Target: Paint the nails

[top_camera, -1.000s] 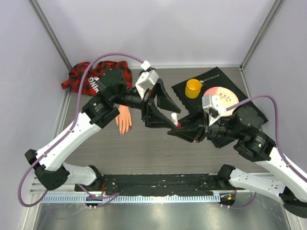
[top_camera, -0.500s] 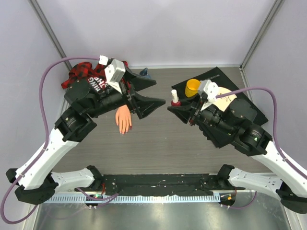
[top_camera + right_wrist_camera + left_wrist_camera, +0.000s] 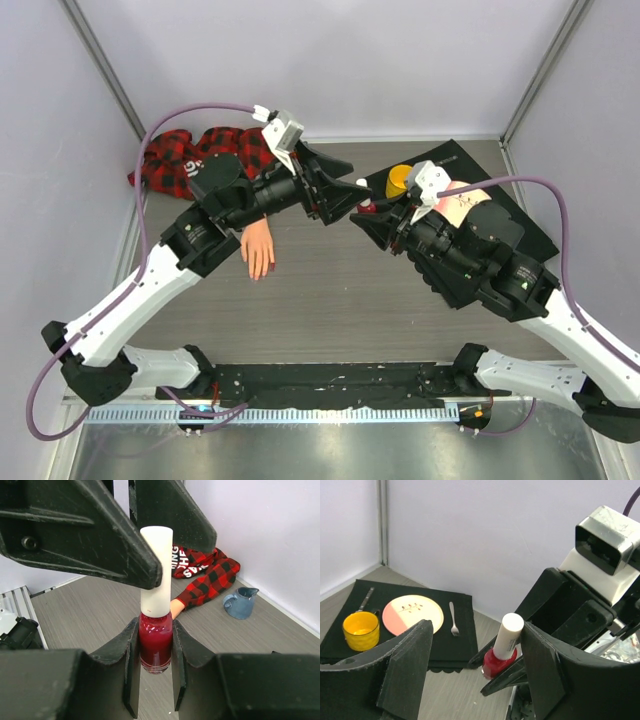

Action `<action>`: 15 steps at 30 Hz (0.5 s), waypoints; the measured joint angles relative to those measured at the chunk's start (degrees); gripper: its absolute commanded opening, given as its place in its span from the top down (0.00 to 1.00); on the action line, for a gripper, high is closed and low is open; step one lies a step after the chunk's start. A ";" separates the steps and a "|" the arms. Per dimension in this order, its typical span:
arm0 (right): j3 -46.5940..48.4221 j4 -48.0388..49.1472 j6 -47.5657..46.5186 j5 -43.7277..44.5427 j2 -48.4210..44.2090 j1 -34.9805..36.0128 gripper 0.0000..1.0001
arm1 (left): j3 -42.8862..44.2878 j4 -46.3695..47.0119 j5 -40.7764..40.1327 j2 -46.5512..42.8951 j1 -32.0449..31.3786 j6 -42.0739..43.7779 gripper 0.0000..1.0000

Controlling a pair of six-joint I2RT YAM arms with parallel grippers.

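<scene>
- Your coming move, as I judge it, is taking the cap (image 3: 511,631) off the bottle (image 3: 155,642); it turns on how that cap sits between the left gripper's (image 3: 477,630) fingers.
- In the left wrist view the cap stands in the gap, closer to the finger at right (image 3: 545,665) than to the one at left (image 3: 405,655); I see no contact with either.
- The bottle's long axis runs near upright, cap on top, leaning a little to the right in that view; the left fingers flank the cap from both sides.
- Left fingers: well apart, holding nothing.
- Right gripper (image 3: 156,647): clamped on the red glass body, one finger on each side, cap clear above them.
- In the top view both grippers meet at centre, just left of the yellow cup (image 3: 401,181).
- The hand (image 3: 258,248) lies on the table at lower left of that meeting point, well apart from it, under the left arm; its fingers point toward the bottom of the frame; its sleeve (image 3: 185,160) runs to the upper left.
- The nails (image 3: 258,273) are small, but I can tell that some carry red paint.
- The left arm is the nearer to the hand; centre the cap before you close.
</scene>
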 measured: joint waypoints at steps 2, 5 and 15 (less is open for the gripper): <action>0.02 0.00 0.02 0.02 0.20 0.00 0.99 | 0.00 1.07 0.61 0.52 -0.24 -0.70 0.39; 0.04 -0.09 0.07 0.04 0.31 0.00 0.99 | 0.00 2.01 2.16 1.22 -0.39 -1.84 0.50; 0.09 -0.46 0.68 0.02 -0.28 0.00 0.99 | 1.31 0.96 10.21 3.23 -0.68 -3.93 1.00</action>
